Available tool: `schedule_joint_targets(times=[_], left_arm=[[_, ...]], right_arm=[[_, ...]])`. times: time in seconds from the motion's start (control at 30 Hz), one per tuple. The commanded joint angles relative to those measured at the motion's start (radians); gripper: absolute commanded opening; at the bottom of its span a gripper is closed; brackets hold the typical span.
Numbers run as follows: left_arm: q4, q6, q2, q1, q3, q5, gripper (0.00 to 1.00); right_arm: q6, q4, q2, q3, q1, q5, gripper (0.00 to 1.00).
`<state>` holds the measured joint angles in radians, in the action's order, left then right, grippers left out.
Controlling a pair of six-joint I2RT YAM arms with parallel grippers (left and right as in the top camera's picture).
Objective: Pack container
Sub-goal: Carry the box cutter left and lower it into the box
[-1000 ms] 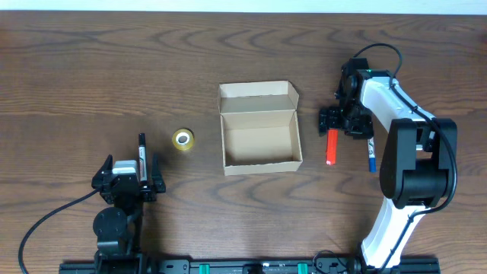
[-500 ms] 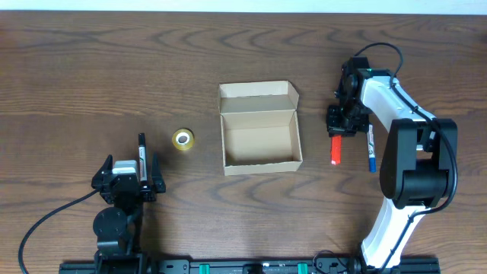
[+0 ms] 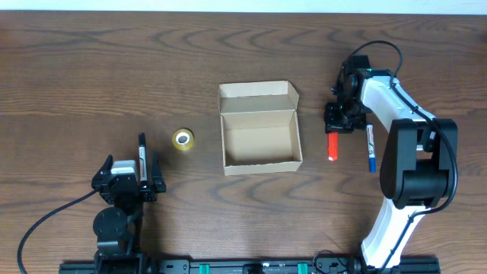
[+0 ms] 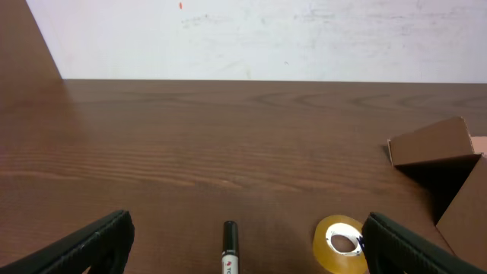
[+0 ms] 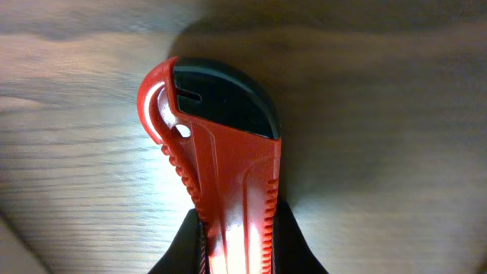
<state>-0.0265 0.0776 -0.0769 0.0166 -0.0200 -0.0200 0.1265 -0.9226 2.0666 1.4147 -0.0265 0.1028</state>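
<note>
Right wrist view: my right gripper [image 5: 240,257] is pinched on a red cutter [image 5: 221,167]. One black finger [image 5: 179,251] presses each flank of the ribbed handle. The cutter's black tip points away from the camera, over the wood table [image 5: 396,114]. I cannot tell whether the cutter touches the table.

Overhead view:
- The box [image 3: 259,131] sits at mid-table. It is open, with its flap laid back on the far side.
- My right gripper is just right of the box, level with the hinge line. The cutter extends from it toward the near edge, beside the box's right wall and apart from it.
- A blue marker [image 3: 370,149] lies farther right of the box, beyond the cutter, parallel to it.
- A yellow tape [image 3: 183,139] lies left of the box, apart from it.

Left wrist view: my left gripper [image 4: 247,228] is left of the box and nearer the table's front edge. Its jaws are spread wide. A black pen [image 4: 230,247] lies between the fingers and touches neither.
</note>
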Motion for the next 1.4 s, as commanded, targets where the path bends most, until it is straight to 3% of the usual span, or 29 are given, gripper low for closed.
schedule_joint_targets(times=[0.0,0.27,0.43,0.7,0.9,1.13,1.37], left_arm=[[-0.049,-0.012,0.0,-0.004,0.015,0.001,0.95],[-0.049,-0.012,0.0,-0.004,0.015,0.001,0.95],[-0.049,-0.012,0.0,-0.004,0.015,0.001,0.95],[-0.049,-0.012,0.0,-0.004,0.015,0.0,0.95],[-0.049,-0.015,0.0,-0.004,0.015,-0.003,0.95],[-0.049,-0.015,0.0,-0.004,0.015,-0.003,0.96],[-0.049,-0.015,0.0,-0.004,0.015,-0.006,0.95]], right_arm=[[-0.067,0.026,-0.07,0.023,-0.002,0.12,0.01],[-0.166,0.103,-0.349,0.091,-0.043,0.375,0.01],[-0.479,0.065,-0.49,0.097,-0.156,0.508,0.01],[-1.065,-0.185,-0.531,0.097,-0.428,0.454,0.01],[-1.2,-0.219,-0.501,0.096,-0.484,0.234,0.01],[-1.325,-0.214,-0.416,0.096,-0.484,0.151,0.01],[-1.316,-0.185,-0.274,0.096,-0.486,0.129,0.01]])
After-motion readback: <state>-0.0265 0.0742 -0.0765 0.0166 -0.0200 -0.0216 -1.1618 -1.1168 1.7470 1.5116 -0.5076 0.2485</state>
